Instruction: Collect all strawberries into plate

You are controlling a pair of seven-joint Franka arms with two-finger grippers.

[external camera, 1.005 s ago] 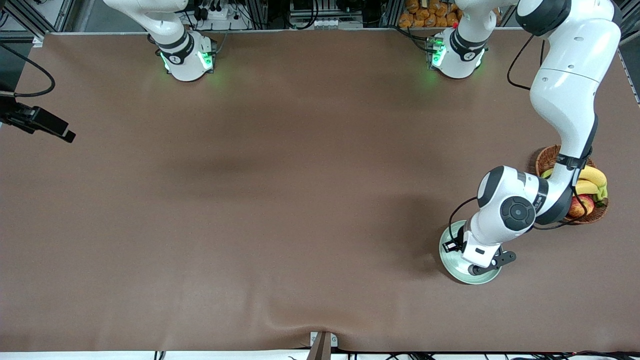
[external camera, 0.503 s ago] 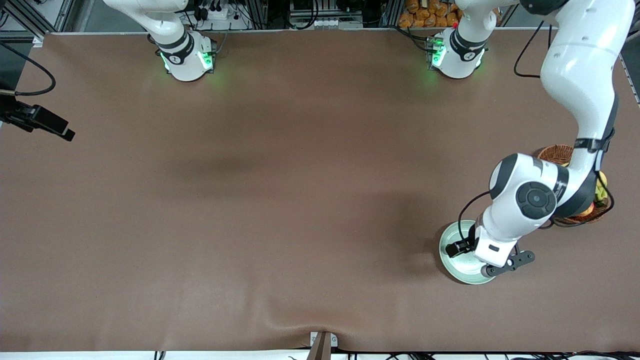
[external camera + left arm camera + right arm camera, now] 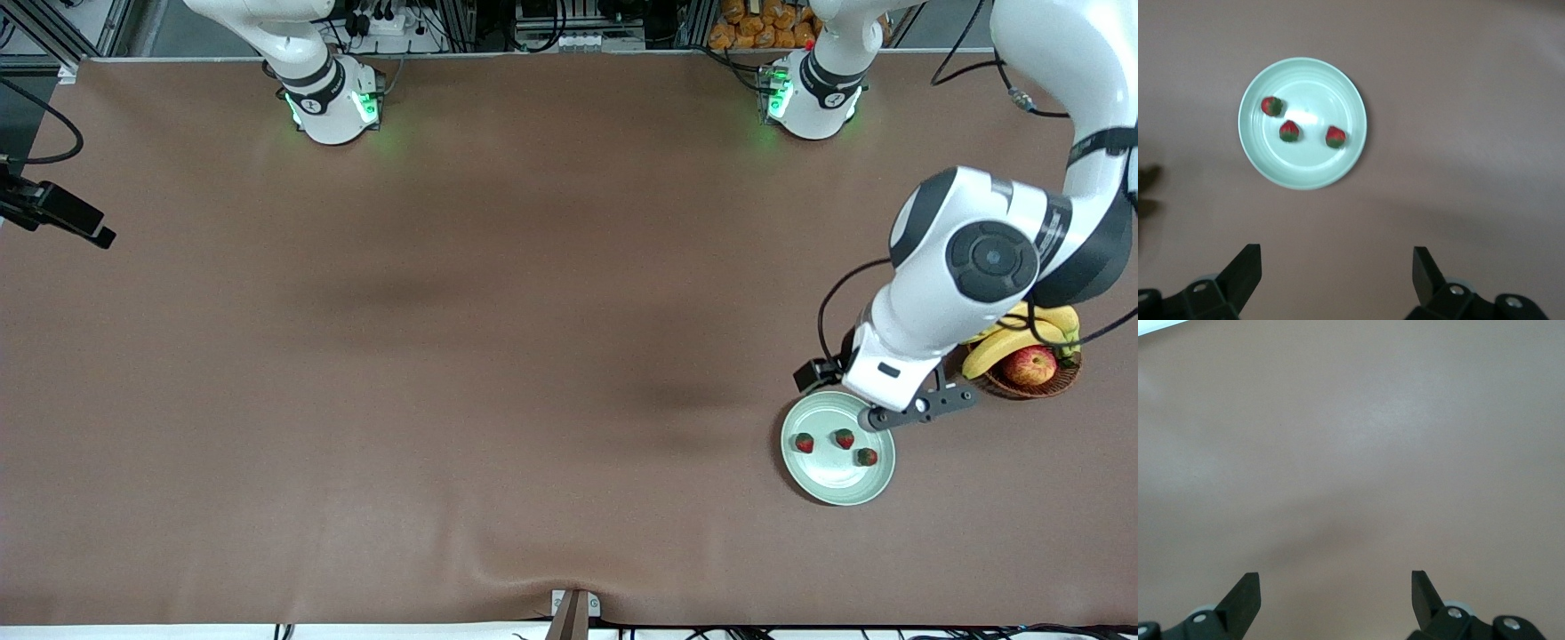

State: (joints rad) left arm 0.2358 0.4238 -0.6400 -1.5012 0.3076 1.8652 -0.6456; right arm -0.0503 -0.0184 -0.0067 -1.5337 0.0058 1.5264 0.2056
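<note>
The pale mint-green plate lies near the left arm's end of the table. Three strawberries lie in it, apart from each other. In the left wrist view the plate and the berries show from above. My left gripper is open and empty, high in the air. Its hand hangs over the plate's rim nearest the basket. My right gripper is open and empty over bare brown table. The right arm waits.
A brown wicker basket with bananas and a red-yellow apple stands beside the plate, farther from the front camera, partly under the left arm. My black right gripper juts in at the right arm's end of the table.
My left arm has risen and drawn back from over the plate toward the basket. The three strawberries in the plate, hidden by the hand before, now show.
</note>
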